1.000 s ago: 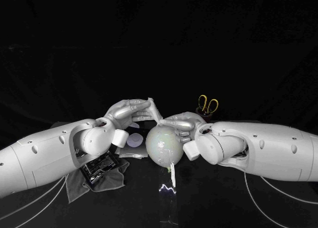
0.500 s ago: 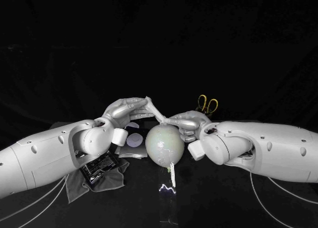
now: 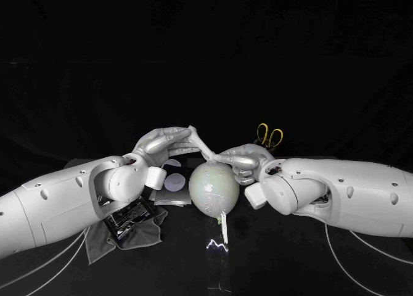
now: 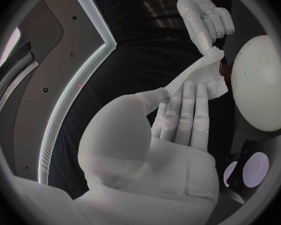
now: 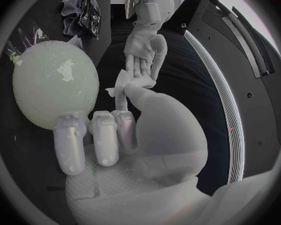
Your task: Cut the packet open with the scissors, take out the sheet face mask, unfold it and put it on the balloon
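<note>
Head view: the balloon [image 3: 214, 187] sits just below both my hands, under the gap between them. My left hand [image 3: 162, 145] pinches one end of the mask [image 3: 203, 145] and my right hand [image 3: 240, 160] pinches the other, so the sheet runs between them as a twisted, bunched strip above the balloon. I judge it light, wet, limp and easily torn; I should hold its edges and spread gently. The scissors [image 3: 270, 135] lie beyond my right hand.

a black counter [image 3: 286, 259] ran back into a black backdrop [image 3: 206, 55], faintly wrinkled like cloth, and their meeting line was lost in the darkness under dim light.
</note>
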Controlling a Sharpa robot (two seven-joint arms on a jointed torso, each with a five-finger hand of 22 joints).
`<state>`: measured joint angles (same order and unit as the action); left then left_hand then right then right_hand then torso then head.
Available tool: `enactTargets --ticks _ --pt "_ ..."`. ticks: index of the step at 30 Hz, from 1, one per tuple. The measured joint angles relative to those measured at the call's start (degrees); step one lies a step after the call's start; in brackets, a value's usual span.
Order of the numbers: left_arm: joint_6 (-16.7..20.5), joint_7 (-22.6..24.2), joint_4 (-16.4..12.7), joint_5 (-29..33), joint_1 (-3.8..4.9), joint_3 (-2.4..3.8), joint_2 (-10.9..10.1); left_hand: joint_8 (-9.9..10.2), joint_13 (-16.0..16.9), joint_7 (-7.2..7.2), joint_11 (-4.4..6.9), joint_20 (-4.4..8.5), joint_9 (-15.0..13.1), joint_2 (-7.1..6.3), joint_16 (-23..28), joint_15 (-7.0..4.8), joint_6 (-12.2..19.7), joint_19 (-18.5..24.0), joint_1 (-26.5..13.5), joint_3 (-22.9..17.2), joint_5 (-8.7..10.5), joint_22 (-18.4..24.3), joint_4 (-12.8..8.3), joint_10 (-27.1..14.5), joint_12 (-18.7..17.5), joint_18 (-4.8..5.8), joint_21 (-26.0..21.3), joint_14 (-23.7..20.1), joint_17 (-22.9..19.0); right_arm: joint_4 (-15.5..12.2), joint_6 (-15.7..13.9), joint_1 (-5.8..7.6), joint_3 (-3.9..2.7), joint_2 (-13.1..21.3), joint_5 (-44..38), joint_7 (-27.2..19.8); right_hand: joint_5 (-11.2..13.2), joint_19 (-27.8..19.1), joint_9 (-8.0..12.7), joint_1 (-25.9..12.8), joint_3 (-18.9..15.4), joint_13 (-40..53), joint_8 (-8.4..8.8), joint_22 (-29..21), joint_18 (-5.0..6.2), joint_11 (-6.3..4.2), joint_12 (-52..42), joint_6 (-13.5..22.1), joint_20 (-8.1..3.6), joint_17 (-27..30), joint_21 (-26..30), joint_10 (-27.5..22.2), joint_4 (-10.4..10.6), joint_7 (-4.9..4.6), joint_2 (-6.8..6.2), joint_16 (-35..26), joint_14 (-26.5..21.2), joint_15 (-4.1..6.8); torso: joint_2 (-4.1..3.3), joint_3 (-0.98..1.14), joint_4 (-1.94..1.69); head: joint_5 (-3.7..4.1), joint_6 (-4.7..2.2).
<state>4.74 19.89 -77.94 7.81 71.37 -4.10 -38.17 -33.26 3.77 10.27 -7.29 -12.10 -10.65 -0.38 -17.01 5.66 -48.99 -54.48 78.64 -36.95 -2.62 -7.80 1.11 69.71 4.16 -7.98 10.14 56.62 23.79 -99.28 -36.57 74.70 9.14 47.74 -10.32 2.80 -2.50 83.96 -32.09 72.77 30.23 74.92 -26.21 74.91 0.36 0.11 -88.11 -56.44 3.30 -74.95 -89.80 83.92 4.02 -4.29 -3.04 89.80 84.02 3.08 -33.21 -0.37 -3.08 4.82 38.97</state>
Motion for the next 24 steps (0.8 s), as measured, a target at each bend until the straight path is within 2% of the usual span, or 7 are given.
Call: enactTargets --ticks 1,3,19,21,24 --pt "0.04 -0.02 -0.01 0.01 0.0 0.0 0.0 0.0 0.0 0.0 0.0 0.0 0.0 0.0 0.0 0.02 0.0 0.0 0.0 0.0 0.0 0.0 0.0 0.0 0.0 -0.04 0.0 0.02 -0.06 0.0 0.0 0.0 0.0 0.02 -0.07 0.0 0.0 0.0 0.0 -0.06 0.0 0.01 -0.44 0.0 0.0 0.0 0.09 0.19 0.0 0.0 0.0 0.0 0.0 0.18 -0.06 0.0 0.0 0.0 0.0 0.0 0.0 -0.01 0.0" --pt "0.14 -0.05 -0.01 0.03 0.0 0.0 0.0 0.0 0.0 0.0 0.0 0.0 0.0 0.01 0.05 0.09 0.0 0.0 -0.01 0.0 0.0 0.0 0.0 0.0 0.0 -0.88 0.0 0.31 -0.12 0.0 0.01 0.0 0.01 0.03 -0.19 0.0 0.08 0.0 0.0 -0.13 0.01 0.01 -0.66 0.01 0.0 0.0 0.1 0.22 0.0 0.0 0.0 0.0 -0.01 0.15 -0.13 0.0 0.0 0.0 -0.01 -0.01 0.0 -0.05 0.0" --pt "1.17 -0.52 -0.38 -0.52 0.09 0.08 -0.17 -0.01 0.1 0.09 0.13 -0.41 0.0 0.07 0.68 -0.02 0.12 -0.41 -0.1 -0.31 0.0 0.02 -0.32 0.33 0.28 -0.88 0.23 1.24 -0.62 0.98 -0.05 -0.08 0.1 -0.16 -4.45 -1.24 -0.17 0.06 -0.02 -0.36 0.12 0.03 -1.04 0.04 0.0 0.0 0.77 0.66 -0.25 0.05 0.06 -0.01 -0.12 0.11 -0.06 -0.05 -0.01 -0.01 -0.02 0.03 0.03 -0.71 -0.36" --pt "1.23 -0.59 -0.45 -0.65 0.11 0.09 -0.19 -0.01 0.1 0.09 0.02 -0.4 0.0 0.07 0.68 -0.02 0.12 -0.41 -0.1 -0.31 0.0 0.02 -0.32 0.45 0.28 -0.88 0.23 1.24 -0.67 1.36 -0.06 -0.09 0.11 -0.36 -5.64 -1.37 -0.17 0.06 -0.03 -0.59 0.95 0.02 -1.04 0.04 0.01 0.01 0.83 0.68 -0.25 0.05 0.06 -0.01 -0.95 0.09 -0.28 -0.05 -0.01 -0.01 -0.02 0.04 0.03 -0.77 -0.41" --pt "1.32 -0.69 -0.55 -0.81 0.13 0.11 -0.22 -0.58 0.18 0.17 0.22 -0.62 0.0 -0.32 0.92 -0.11 0.22 -0.62 -0.49 -0.31 0.0 0.02 -0.32 0.67 0.5 -1.6 0.47 1.93 -0.79 1.93 -0.07 -0.1 0.13 -0.75 -7.45 -1.48 -0.16 0.06 -0.1 -0.95 1.41 0.01 -1.04 0.04 0.01 0.01 0.85 0.72 -0.25 0.04 0.08 -0.01 -1.42 0.05 -0.36 -0.16 -0.01 -0.01 -0.02 0.04 0.06 -0.82 -0.45"
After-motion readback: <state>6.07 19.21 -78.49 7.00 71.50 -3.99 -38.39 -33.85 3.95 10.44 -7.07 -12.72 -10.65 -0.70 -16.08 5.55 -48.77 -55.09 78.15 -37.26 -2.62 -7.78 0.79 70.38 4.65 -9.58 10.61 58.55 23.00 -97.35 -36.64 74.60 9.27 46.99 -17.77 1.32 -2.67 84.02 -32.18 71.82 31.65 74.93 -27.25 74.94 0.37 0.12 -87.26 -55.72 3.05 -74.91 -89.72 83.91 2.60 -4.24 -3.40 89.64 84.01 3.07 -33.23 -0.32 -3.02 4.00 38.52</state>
